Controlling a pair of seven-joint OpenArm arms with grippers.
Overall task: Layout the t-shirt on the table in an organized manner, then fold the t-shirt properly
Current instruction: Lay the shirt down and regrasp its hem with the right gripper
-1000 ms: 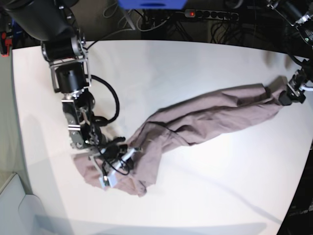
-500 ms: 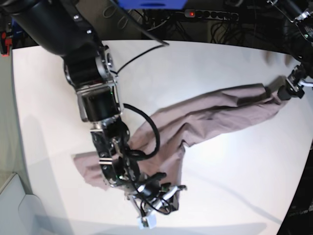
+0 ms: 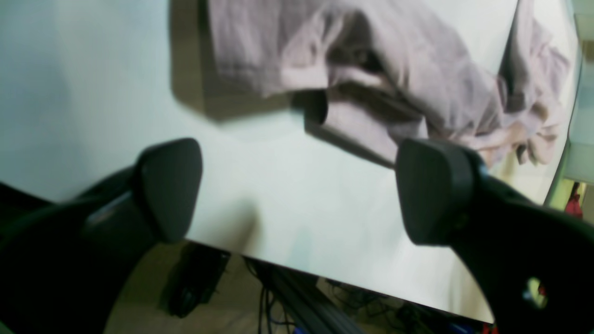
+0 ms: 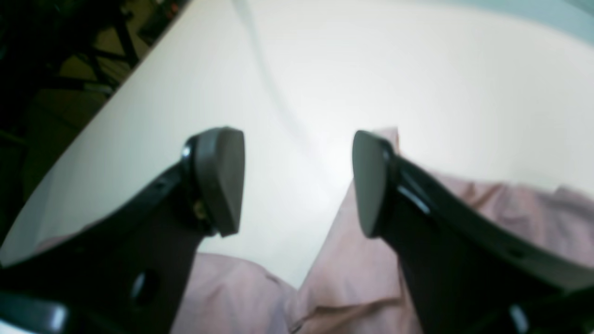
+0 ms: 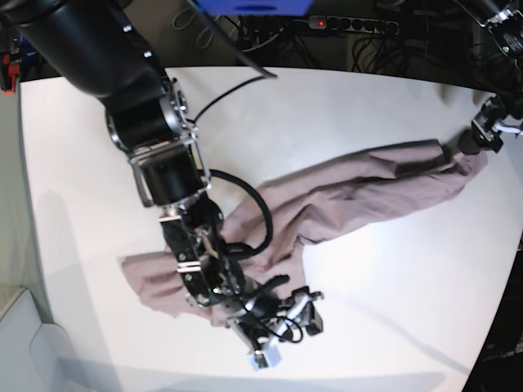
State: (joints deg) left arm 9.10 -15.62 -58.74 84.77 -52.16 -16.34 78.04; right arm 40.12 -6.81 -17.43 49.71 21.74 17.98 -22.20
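- Dusty mauve cloth, the t-shirt [image 5: 359,192], lies crumpled in a long band across the white table [image 5: 327,106], running from the far right edge down toward the near left, where it bunches into a wider heap.
- My right claw [image 4: 297,181] is raised well above the table by that near-left heap; its two dark fingers [image 4: 222,178] are spread apart with bare white tabletop between them, and nothing is pinched there.
- From the right wrist view, shirt fabric lies under and behind both fingers, and a pointed corner of it reaches up beside the right-hand finger.
- In the base view my right arm [image 5: 155,155] stretches across the shirt's left end and covers part of it.
- My left claw [image 3: 297,190] is spread wide too, empty, its fingertips [image 3: 431,185] over bare table just short of the shirt's far end.
- That end, seen from the left wrist, is rumpled in thick folds with dark shadows under them; beyond it the cloth trails off toward the other arm.
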